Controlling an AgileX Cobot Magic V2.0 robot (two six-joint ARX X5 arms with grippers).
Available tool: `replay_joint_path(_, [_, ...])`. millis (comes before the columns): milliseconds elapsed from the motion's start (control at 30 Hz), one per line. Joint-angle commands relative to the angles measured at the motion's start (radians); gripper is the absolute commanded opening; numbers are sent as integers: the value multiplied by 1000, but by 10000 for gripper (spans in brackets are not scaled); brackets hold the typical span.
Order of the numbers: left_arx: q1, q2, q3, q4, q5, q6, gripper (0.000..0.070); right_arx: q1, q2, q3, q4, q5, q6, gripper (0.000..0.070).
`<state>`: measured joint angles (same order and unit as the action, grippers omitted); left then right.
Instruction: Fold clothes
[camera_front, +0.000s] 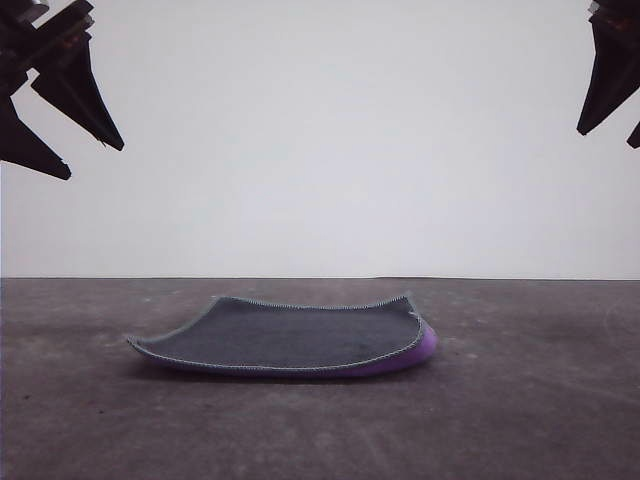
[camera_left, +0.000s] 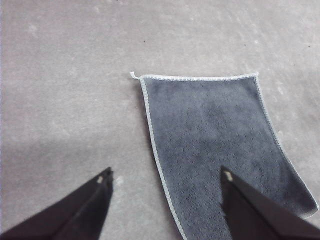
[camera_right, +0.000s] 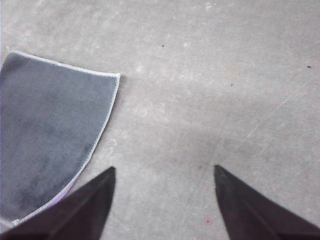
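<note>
Grey, mottled tabletop (camera_front: 520, 420) stretches back to a plain white wall (camera_front: 340, 140), its matte surface scuffed and flecked with small dark specks and faint scratches. Near the middle of it lies the cloth (camera_front: 285, 335), folded over on itself so the dark grey, nappy face is uppermost and a purple edge bulges out along the fold at the robot's right side. A light grey stitched hem runs around its borders, with a short loose thread sticking out at one corner in the left wrist view; the cloth's near edge curves slightly rather than lying dead straight. High above the tabletop at the robot's left hangs the left tool (camera_front: 87, 160), its black pointed fingers spread apart and touching nothing; seen from its own wrist camera, the left tool (camera_left: 167, 175) has one finger over bare tabletop and the other over the cloth (camera_left: 215, 145). At the robot's right, the right tool (camera_right: 165, 170) is likewise spread wide and empty, poised over bare tabletop just beside the cloth's corner (camera_right: 50, 130).
</note>
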<state>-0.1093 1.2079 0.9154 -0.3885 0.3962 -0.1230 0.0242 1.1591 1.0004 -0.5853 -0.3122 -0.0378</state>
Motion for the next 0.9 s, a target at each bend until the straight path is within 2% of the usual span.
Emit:
replay_joint_path(0, [-3, 8, 23, 6, 6, 10, 435, 0, 10, 13, 5, -2, -7, 425])
replay_joint_path(233, [-34, 42, 23, 74, 9, -7, 435, 25, 42, 14, 41, -76, 10, 425])
replay_joint_path(533, [-74, 239, 59, 179, 54, -51, 435, 103, 224, 14, 202, -129, 43, 425])
replay_joint_path(867, [-79, 548, 302, 169, 84, -50, 435, 151, 489, 23, 488, -188, 148, 425])
